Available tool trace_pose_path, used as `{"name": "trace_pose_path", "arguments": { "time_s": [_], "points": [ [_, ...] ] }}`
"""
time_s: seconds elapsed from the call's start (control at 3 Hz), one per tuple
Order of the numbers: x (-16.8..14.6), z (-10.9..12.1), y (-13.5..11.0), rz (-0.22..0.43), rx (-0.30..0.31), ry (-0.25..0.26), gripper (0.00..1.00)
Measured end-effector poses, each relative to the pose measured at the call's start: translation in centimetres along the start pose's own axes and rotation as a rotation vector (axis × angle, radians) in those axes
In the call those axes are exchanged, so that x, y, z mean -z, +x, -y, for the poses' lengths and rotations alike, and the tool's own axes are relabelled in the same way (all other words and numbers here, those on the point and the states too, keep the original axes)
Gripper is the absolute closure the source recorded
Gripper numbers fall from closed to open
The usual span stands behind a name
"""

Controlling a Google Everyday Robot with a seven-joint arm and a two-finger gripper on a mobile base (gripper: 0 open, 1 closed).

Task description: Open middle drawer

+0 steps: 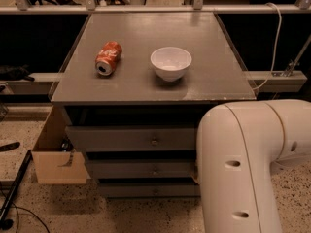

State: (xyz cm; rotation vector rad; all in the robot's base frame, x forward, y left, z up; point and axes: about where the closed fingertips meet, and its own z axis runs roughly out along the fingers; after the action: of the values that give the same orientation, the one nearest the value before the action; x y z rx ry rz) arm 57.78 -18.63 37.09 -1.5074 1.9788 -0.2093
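The grey cabinet has three stacked drawer fronts under its top. The middle drawer (pixel 136 169) is the second front and is closed, with a small round metal knob (pixel 155 170) at its centre. The top drawer (pixel 121 139) sits above it and the lowest drawer (pixel 141 191) below it, both closed. My white arm link (pixel 243 169) fills the lower right and covers the right ends of the drawers. The gripper is out of view, somewhere beyond this arm link.
An orange soda can (pixel 108 58) lies on its side on the cabinet top (pixel 146 89), next to a white bowl (pixel 170 63). An open cardboard box (pixel 53 157) stands against the cabinet's left side. A black pole (pixel 14 191) lies on the floor at left.
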Motion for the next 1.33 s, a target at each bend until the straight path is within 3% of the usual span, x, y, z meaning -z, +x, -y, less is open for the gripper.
{"name": "trace_pose_path", "arguments": {
  "time_s": [0.33, 0.67, 1.33],
  "points": [
    [0.0, 0.0, 0.0, 0.0, 0.0, 0.0, 0.93],
    [0.0, 0.0, 0.0, 0.0, 0.0, 0.0, 0.84],
    [0.0, 0.0, 0.0, 0.0, 0.0, 0.0, 0.38]
  ]
}}
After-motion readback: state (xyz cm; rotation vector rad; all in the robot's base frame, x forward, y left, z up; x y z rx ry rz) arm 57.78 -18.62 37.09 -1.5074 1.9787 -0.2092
